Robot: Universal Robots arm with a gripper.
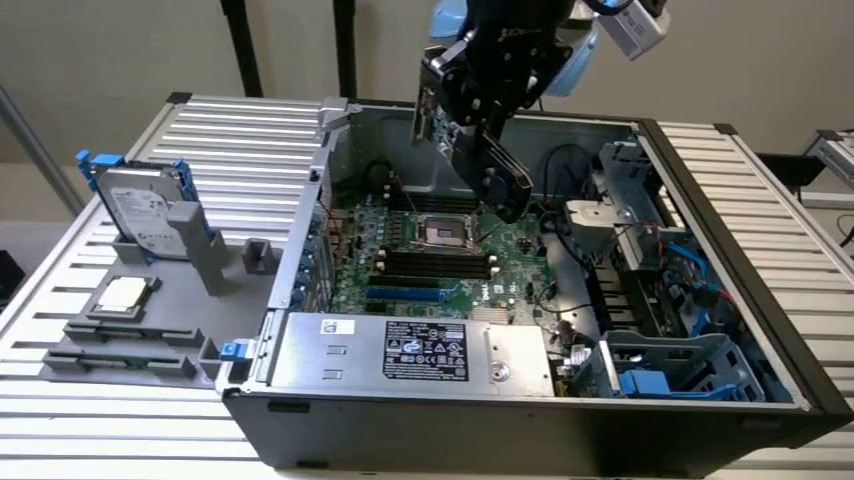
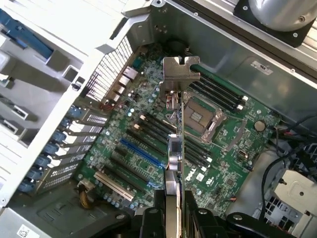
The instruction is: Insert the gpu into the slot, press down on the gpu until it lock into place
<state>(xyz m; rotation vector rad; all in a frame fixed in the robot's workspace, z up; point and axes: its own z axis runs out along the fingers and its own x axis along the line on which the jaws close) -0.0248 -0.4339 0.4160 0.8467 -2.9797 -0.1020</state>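
I have the gpu [image 1: 478,160] clamped between the fingers of the gripper [image 2: 173,215], with the jaws only part open across the card's body. It hangs in the air, tilted, above the middle of the motherboard [image 2: 225,168], roughly over the CPU socket [image 1: 441,232] and well apart from the slot [image 2: 141,152]. The slot lies toward the board's edge beside the power supply [image 1: 414,350], on the side of the case's rear wall.

The step in hand, as I judge it, is carrying and lining up. In the wrist view the card is edge-on and its line crosses the slot's line at an angle. To do this well, I would square the card's long edge to the blue strip, bring it upright, and point the bracket [image 2: 179,74] at the rear wall. The black expansion slots [image 1: 434,262] run parallel just beside the target, so I would steer by the blue colour alone.

The card is a thin, stiff, dark board under a black shroud, and it likely tolerates little twisting. Its bracket is bright stamped metal with a notched tab. The slot is glossy, hard blue plastic, long and narrow. The board is matte green, studded with small parts, and the power supply is a smooth silver box with a label.
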